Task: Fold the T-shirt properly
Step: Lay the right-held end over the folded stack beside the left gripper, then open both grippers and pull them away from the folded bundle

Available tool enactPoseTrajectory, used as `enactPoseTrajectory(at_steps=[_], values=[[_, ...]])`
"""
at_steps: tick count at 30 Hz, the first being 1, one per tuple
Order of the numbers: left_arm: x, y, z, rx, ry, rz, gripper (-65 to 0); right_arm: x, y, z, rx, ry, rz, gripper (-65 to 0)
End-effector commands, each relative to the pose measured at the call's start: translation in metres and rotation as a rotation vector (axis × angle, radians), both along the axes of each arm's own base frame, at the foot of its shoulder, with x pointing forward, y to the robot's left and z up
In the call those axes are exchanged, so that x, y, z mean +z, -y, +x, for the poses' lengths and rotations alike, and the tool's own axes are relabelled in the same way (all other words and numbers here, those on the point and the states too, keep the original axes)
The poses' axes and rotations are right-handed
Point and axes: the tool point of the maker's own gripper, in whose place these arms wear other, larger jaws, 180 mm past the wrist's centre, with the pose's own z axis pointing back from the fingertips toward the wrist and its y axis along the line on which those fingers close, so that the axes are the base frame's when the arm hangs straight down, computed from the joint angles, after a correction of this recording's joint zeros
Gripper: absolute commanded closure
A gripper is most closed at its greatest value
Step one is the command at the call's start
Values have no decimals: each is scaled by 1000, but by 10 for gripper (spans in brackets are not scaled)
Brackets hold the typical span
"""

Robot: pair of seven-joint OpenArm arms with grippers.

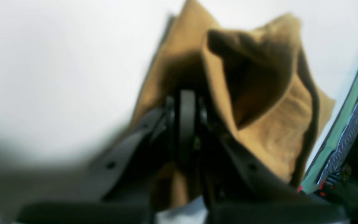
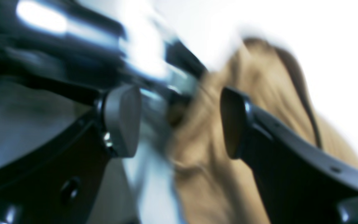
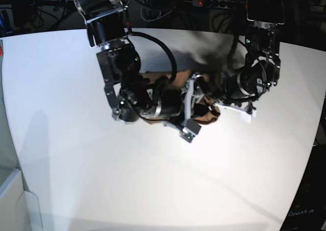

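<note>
Two hands meet mid-fold: left hand point(image 1: 186, 124) clamped on the T-shirt point(image 1: 278, 130), right hand point(image 2: 179, 121) spread apart, cloth just beyond it; next, I judge, regrasping a free edge above the bench point(image 3: 76, 165)

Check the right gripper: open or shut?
Open: the right gripper shows its pads well apart, with nothing clamped and the T-shirt behind.

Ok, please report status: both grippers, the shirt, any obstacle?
Left gripper shut on plain tan-brown cotton T-shirt. Right gripper open, shirt beyond its pads, not held. White table: no obstacle seen.
</note>
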Motion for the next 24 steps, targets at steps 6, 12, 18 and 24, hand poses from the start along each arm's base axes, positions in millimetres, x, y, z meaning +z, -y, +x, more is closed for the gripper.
enactPoseTrajectory(at_steps=[6, 12, 18, 24], values=[[35, 3, 11, -23, 112, 3, -20, 31, 17, 14, -40, 85, 83, -370], [57, -5, 10, -1, 170, -18, -20, 20, 50, 28, -100, 97, 40, -128], [83, -21, 7, 22, 180, -174, -20, 8, 72, 29, -103, 99, -27, -10], [95, -24, 0, -26, 153, -244, -20, 0, 88, 30, -108, 100, -72, -9]])
